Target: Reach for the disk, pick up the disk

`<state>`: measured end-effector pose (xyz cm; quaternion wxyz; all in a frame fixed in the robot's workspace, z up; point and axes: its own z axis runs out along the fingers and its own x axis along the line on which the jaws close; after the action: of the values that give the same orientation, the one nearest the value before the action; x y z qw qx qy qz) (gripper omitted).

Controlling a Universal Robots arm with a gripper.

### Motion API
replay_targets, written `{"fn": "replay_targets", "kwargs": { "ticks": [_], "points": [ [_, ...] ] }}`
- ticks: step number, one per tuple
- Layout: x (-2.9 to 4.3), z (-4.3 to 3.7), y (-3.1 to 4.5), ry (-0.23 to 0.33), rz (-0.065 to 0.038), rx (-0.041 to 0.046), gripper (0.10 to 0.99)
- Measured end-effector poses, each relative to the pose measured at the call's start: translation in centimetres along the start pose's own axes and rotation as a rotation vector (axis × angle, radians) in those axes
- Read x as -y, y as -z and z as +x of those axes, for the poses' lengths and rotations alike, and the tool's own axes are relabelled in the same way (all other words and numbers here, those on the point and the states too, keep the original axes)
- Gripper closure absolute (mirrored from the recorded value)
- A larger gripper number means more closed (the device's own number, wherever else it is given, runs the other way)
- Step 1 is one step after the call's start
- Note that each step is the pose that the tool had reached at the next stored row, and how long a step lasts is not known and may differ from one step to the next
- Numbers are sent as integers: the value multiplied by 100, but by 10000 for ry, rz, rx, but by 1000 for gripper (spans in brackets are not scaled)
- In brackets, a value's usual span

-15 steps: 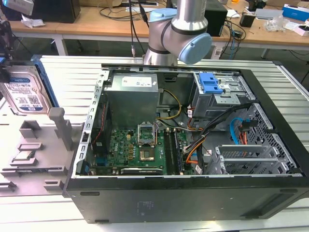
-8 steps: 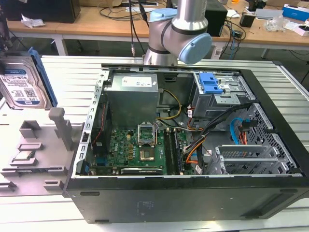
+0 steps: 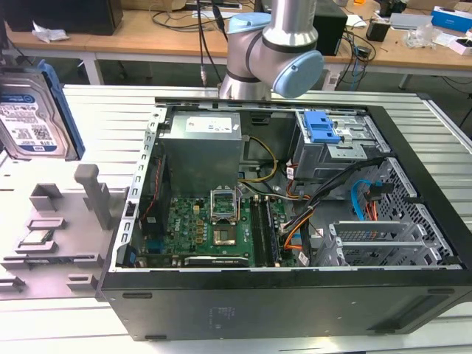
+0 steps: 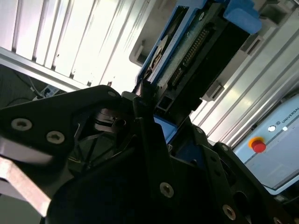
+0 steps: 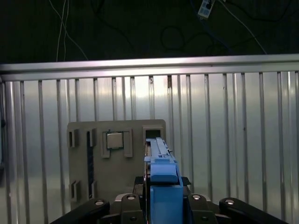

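The disk (image 3: pixel 29 110), a silver drive with a white-and-blue label and blue side rails, stands on edge in the air at the exterior view's far left, above the grey fixture plate (image 3: pixel 59 221). In the first wrist view its blue rail (image 5: pixel 161 179) runs edge-on between the black fingers of my gripper (image 5: pixel 161 207), which is shut on it. The second wrist view has the disk's connector edge (image 4: pixel 196 51) sticking out past a black finger (image 4: pixel 145 109) pressed to its side. The fixture plate (image 5: pixel 117 154) lies below the disk.
An open computer case (image 3: pixel 295 310) fills the middle of the ribbed metal table, with a grey power supply (image 3: pixel 203 147), a green motherboard (image 3: pixel 214 228) and a blue latch (image 3: pixel 321 127) inside. A processor chip (image 5: pixel 114 140) sits in the fixture. The arm's base (image 3: pixel 273 51) rises behind the case.
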<state>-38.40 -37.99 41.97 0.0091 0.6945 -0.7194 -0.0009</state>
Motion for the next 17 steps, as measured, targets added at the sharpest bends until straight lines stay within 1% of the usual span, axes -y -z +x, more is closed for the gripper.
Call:
{"fn": "replay_targets", "kwargs": {
  "ticks": [3,8,10,15,17],
  "points": [
    [1,1,44,0,0,0,718],
    [5,2,166,0,-5,-1,718],
    [6,2,193,0,-7,-1,718],
    [11,3,320,0,-12,-1,718],
    [13,4,405,0,-15,-1,718]
  ]
}}
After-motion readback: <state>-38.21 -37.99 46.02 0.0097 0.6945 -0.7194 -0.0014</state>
